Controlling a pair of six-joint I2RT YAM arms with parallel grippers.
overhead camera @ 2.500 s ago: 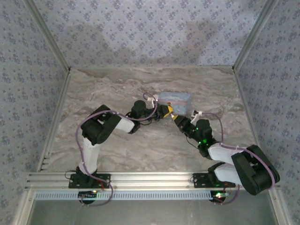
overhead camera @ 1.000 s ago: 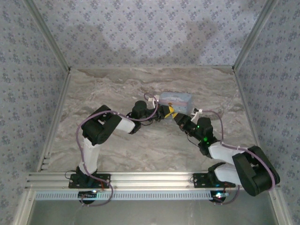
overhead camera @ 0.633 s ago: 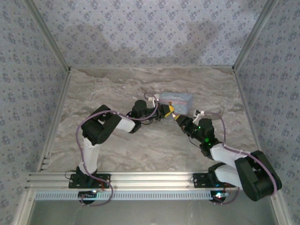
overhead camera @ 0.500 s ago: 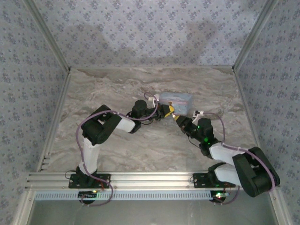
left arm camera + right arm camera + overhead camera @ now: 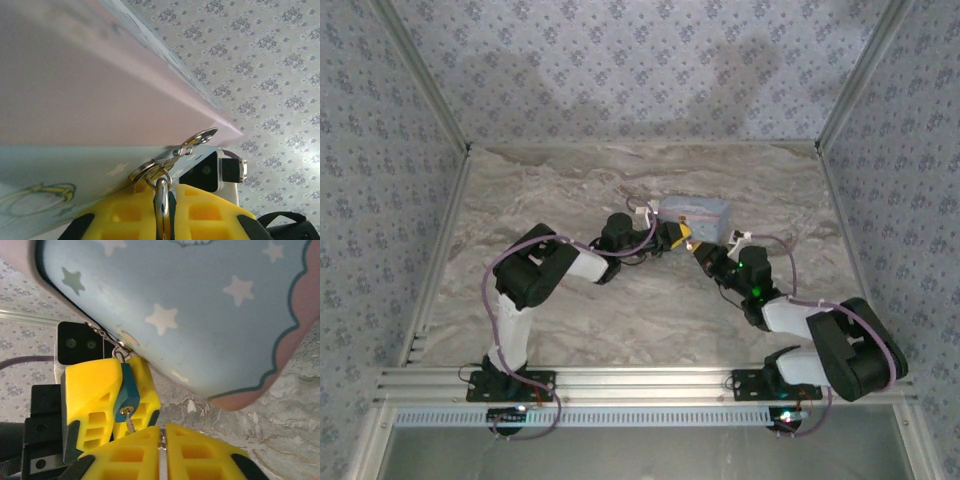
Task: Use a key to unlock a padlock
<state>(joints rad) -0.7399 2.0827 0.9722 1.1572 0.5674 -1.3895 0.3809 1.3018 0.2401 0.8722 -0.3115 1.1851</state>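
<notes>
- Padlock (image 5: 128,392) hangs off the tin box (image 5: 200,315), squeezed tight in left claw (image 5: 161,192).
- Right claw (image 5: 161,432) is still slightly open around key (image 5: 130,421), tip already in the lock.
- Sloppy twist could bend it or slip off.

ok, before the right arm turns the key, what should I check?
1. Padlock clamped between the left gripper and its yellow fingers: ok.
2. Right gripper shut on the key: not yet.
3. Key tip at the brass keyhole: ok. Fully seated: cannot tell.
4. Shackle open or locked: cannot tell, as the padlock's top is hidden against the tin box.
5. Chain away from the key end of the padlock: ok.
</notes>
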